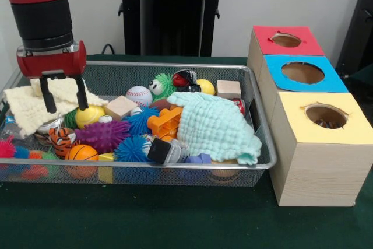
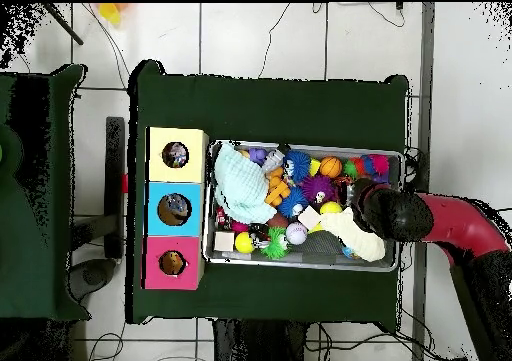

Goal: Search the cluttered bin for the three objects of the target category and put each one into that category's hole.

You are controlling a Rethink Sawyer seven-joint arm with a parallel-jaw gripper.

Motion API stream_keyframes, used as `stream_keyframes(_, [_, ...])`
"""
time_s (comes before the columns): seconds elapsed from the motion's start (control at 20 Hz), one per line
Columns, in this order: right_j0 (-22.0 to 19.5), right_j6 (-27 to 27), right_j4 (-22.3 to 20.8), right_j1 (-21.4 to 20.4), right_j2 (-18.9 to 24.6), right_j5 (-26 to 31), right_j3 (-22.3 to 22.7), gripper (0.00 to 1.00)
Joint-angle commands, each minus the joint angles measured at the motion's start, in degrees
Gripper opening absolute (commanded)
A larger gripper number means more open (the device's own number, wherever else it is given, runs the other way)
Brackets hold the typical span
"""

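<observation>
A: Why does the gripper (image 1: 64, 101) hang spread over the bin's (image 1: 256, 122) end farthest from the boxes (image 1: 315, 155)?

B: Probably for the striped tiger toy just below, beside the cream cloth (image 1: 29, 106) (category unclear; it holds nothing).

- No text, label, brand, number or sign can be read in either view.
- The three boxes with holes, red (image 1: 285, 40), blue (image 1: 303, 73) and yellow (image 1: 326, 116), carry only plain colour on top.
- The toys in the wire bin (image 1: 175, 170) show no readable print.
</observation>
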Motion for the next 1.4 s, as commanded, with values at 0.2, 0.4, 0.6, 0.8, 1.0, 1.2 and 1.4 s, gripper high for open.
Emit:
stream_keyframes(0.2, [1.6, -8.8, -7.7, 6.5, 1.2, -5.9, -7.7, 1.00])
stream_keyframes(0.4, [1.2, -9.7, -7.5, 9.7, 2.1, -5.8, -9.5, 1.00])
stream_keyframes(0.6, [0.3, -11.7, -7.2, 11.3, 3.6, -5.6, -10.1, 1.00])
stream_keyframes(0.8, [-1.5, -12.1, -6.6, 12.4, 4.9, -6.1, -9.3, 0.00])
stream_keyframes(1.0, [-2.8, -11.3, -6.9, 12.8, 5.8, -8.1, -8.3, 0.00])
stream_keyframes(1.2, [-3.1, -9.6, -7.6, 12.6, 5.8, -9.1, -7.6, 0.00])
stream_keyframes(1.4, [-2.3, -8.4, -8.1, 12.0, 5.1, -8.6, -7.4, 0.00])
